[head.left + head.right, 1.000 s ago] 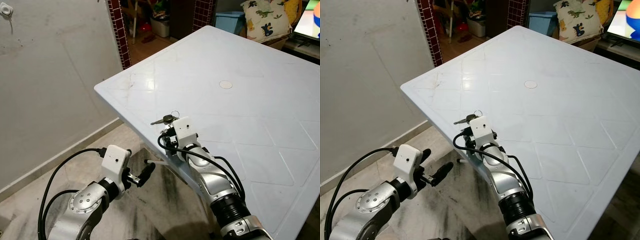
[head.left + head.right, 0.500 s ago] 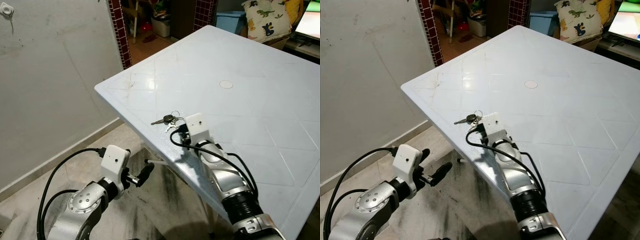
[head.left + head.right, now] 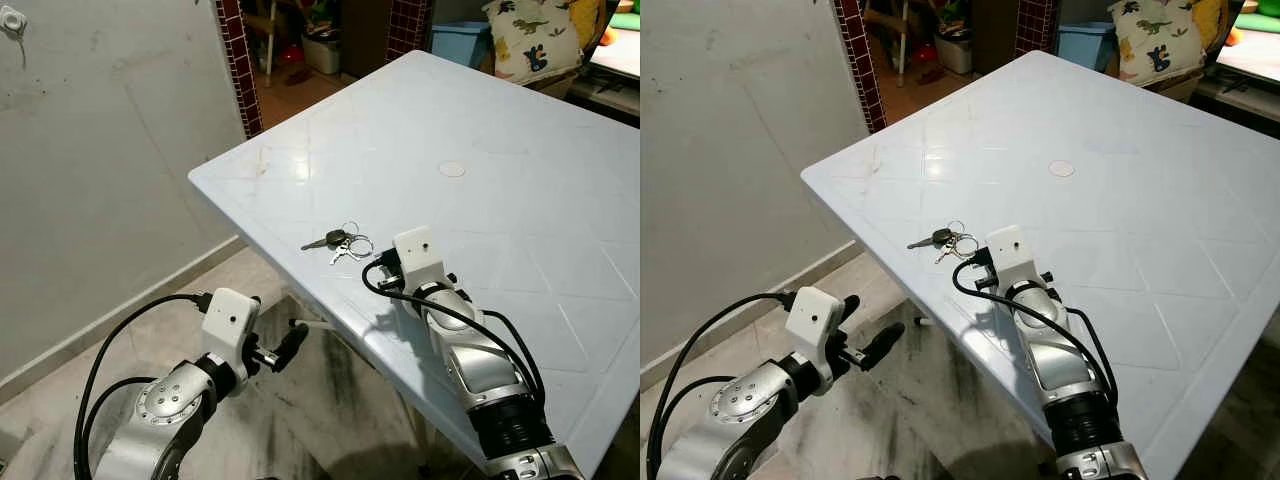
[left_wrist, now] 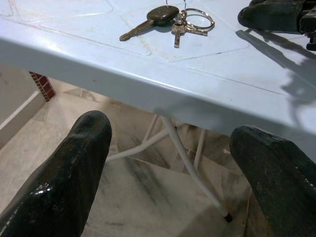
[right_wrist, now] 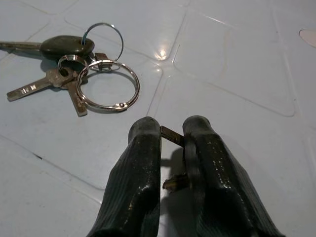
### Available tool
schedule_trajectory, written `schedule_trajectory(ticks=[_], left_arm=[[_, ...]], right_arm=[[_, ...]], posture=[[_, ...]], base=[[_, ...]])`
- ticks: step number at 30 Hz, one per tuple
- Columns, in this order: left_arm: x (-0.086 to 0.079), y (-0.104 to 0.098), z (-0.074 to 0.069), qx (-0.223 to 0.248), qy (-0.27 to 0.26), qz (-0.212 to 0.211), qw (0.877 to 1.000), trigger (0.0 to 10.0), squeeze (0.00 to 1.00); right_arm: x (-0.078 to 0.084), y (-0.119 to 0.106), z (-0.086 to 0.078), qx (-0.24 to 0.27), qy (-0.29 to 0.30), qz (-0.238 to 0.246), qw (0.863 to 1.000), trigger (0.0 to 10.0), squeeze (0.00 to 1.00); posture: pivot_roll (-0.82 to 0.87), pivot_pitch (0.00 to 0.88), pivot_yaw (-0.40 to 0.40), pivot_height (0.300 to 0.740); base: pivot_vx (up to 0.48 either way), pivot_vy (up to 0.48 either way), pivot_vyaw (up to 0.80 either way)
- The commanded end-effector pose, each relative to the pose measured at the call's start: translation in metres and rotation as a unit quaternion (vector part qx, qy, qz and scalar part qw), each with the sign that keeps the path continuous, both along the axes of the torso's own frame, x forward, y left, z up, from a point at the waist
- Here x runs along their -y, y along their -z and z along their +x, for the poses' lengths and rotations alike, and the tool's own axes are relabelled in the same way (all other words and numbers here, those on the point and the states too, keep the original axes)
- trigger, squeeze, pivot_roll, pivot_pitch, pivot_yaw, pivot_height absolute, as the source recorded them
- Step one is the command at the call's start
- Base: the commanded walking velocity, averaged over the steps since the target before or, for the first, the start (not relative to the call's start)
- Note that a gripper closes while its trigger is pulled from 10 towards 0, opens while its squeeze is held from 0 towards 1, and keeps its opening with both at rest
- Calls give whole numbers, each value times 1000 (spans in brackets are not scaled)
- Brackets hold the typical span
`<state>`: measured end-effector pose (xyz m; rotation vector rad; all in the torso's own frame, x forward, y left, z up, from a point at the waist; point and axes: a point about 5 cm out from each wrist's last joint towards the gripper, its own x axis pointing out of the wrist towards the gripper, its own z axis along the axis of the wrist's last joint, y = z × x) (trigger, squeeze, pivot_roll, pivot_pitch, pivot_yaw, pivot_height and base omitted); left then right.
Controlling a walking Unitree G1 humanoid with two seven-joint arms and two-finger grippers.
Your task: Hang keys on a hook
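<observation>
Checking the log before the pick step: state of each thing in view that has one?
keys: lying flat on the table, ungrasped, apart from both hands
right hand: nearly shut on a small metal piece, over the table beside the keys
left hand: open, empty, below the table edge
table: upright, bearing the keys
hook: on the wall, nothing hanging on it

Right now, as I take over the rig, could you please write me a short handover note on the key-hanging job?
Right gripper: on the white table, jaws nearly shut with a small metal piece between them, just beside the keys.
Left gripper: open, idle below the table's edge, pointing toward the keys.
Keys: lying flat near the table's front edge, untouched.
Hook: a small white one high on the wall to the left.
Done: nothing yet.
Left: open the right jaws, grasp the key ring, carry it to the hook and hang it.
</observation>
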<state>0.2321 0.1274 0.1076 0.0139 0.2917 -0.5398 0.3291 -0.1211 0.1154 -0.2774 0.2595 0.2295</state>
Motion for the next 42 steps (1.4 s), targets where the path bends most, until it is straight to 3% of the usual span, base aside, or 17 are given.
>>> schedule_trajectory(ticks=[1,6,11,40,42], left_arm=[[-3,-1,1,4,-1,11,1000,10000,0],[-3,-1,1,5,-3,11,1000,10000,0],[-3,-1,1,7,-6,11,1000,10000,0],[0,-1,1,9,-11,8,1000,10000,0],[1,0,2,8,-12,6,1000,10000,0]], right_arm=[[2,13,-6,-32,4,5,999,0,0],[-1,15,-8,-43,0,18,999,0,0],[-12,2,-6,-22,-11,92,995,0,0],[-9,-3,-3,-14,-12,93,996,0,0],[-9,-10,-2,4,-14,107,994,0,0]], posture=[[80,118,74,740],[83,116,73,740],[84,110,68,740],[79,105,54,740],[64,100,43,740]], base=[[0,0,0],[0,0,0],[0,0,0],[0,0,0],[0,0,0]])
